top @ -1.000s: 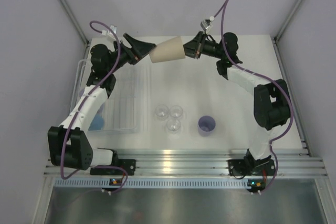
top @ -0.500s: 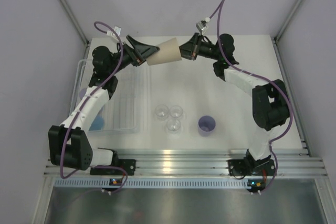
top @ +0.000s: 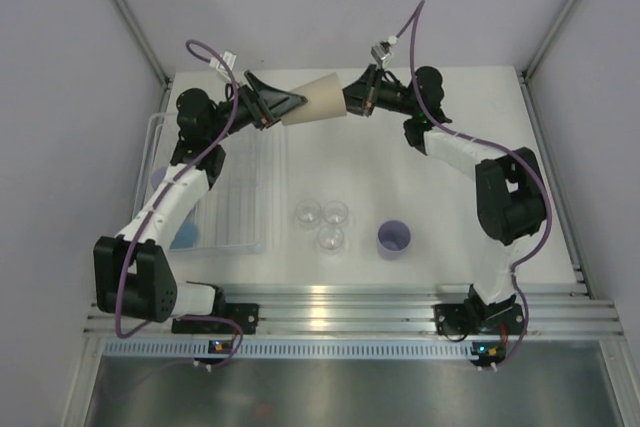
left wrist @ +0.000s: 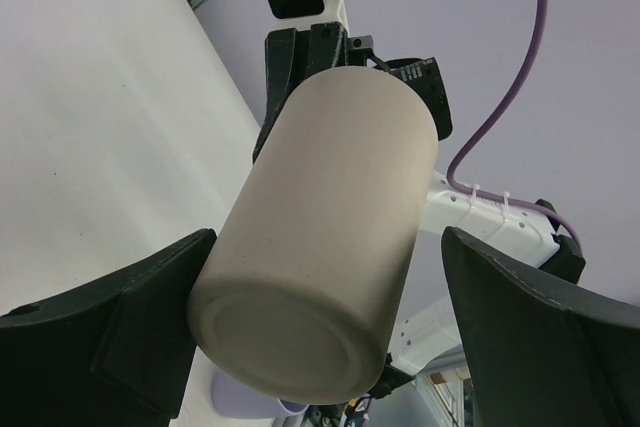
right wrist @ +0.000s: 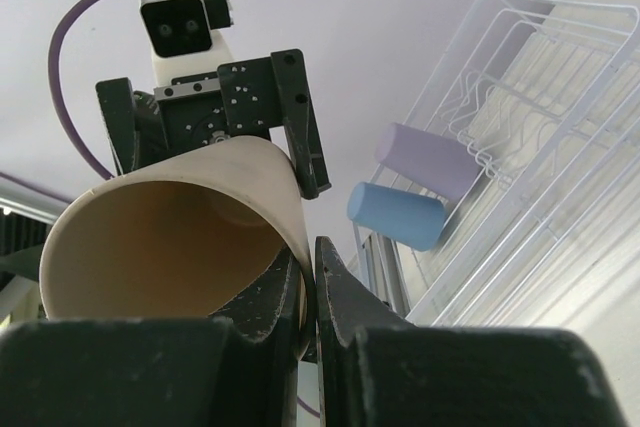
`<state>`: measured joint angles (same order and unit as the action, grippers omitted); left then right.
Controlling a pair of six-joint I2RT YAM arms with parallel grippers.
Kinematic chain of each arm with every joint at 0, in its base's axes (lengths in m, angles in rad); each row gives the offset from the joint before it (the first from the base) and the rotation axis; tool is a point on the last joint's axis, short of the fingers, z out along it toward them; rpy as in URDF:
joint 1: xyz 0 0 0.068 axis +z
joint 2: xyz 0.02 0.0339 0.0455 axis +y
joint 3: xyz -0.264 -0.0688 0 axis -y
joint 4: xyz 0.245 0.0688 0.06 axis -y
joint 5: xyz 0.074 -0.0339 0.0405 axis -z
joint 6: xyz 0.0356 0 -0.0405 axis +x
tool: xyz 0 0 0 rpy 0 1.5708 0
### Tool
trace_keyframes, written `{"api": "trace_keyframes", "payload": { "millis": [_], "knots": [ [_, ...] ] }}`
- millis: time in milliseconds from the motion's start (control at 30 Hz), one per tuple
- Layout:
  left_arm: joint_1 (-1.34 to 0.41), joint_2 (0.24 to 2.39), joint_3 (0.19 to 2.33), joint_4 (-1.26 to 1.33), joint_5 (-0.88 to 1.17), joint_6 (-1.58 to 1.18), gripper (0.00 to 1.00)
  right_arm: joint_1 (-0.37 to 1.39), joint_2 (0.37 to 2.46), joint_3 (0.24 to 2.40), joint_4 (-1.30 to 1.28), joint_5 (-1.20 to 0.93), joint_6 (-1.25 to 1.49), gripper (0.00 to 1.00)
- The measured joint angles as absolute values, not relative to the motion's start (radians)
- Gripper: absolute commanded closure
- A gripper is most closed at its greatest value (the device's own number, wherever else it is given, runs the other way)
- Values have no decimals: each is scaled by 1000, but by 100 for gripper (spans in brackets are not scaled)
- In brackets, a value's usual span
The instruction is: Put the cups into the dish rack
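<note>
Slides beige cup point(top: 322, 99) a hair left, mid-air beside dish rack point(top: 245, 207), pinches rim with right claw point(right wrist: 310, 257), spreads left claw point(left wrist: 328, 247) round base; probably light, stiff, slick, so grip mid-wall.

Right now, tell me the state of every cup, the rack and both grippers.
beige cup: airborne, horizontal
right gripper: shut on its rim
left gripper: open around its base
dish rack: holds two cups
blue cup: in the rack
first lavender cup: in the rack
second lavender cup: upright, outside the rack
three clear cups: upright, outside the rack
</note>
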<state>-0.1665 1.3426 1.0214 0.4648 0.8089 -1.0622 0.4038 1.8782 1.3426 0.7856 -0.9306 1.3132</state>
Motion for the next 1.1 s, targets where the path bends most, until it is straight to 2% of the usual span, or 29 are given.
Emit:
{"api": "trace_keyframes", "payload": {
  "millis": [167, 300, 333, 400, 433, 467, 500, 633, 767, 867, 967, 1100],
  "knots": [
    [-168, 1361, 1020, 490, 820, -1075, 4, 405, 1919, 1358, 830, -941, 1357, 100],
    [-176, 1382, 1020, 513, 819, -1087, 23, 410, 1942, 1378, 847, -945, 1378, 100],
    [-179, 1387, 1020, 517, 819, -1092, 35, 412, 1942, 1380, 847, -946, 1380, 100],
    [-179, 1394, 1020, 533, 823, -1103, 49, 412, 1942, 1382, 848, -945, 1384, 100],
    [-179, 1397, 1020, 540, 823, -1105, 76, 412, 1942, 1382, 849, -945, 1383, 100],
    [-179, 1398, 1020, 545, 825, -1110, 89, 412, 1942, 1382, 849, -944, 1384, 100],
    [-180, 1399, 1020, 549, 826, -1111, 98, 412, 1943, 1382, 850, -944, 1386, 100],
    [-180, 1399, 1020, 550, 818, -1113, 100, 412, 1948, 1382, 859, -942, 1391, 100],
    [-184, 1398, 1019, 551, 802, -1111, 100, 412, 1950, 1382, 876, -940, 1395, 72],
    [-199, 1394, 1012, 551, 783, -1105, 100, 423, 1951, 1381, 900, -941, 1403, 62],
    [-200, 1375, 1002, 540, 764, -1093, 100, 430, 1952, 1379, 923, -941, 1415, 57],
    [-169, 1328, 998, 514, 741, -1066, 100, 431, 1952, 1359, 966, -939, 1433, 57]
  ]
}}
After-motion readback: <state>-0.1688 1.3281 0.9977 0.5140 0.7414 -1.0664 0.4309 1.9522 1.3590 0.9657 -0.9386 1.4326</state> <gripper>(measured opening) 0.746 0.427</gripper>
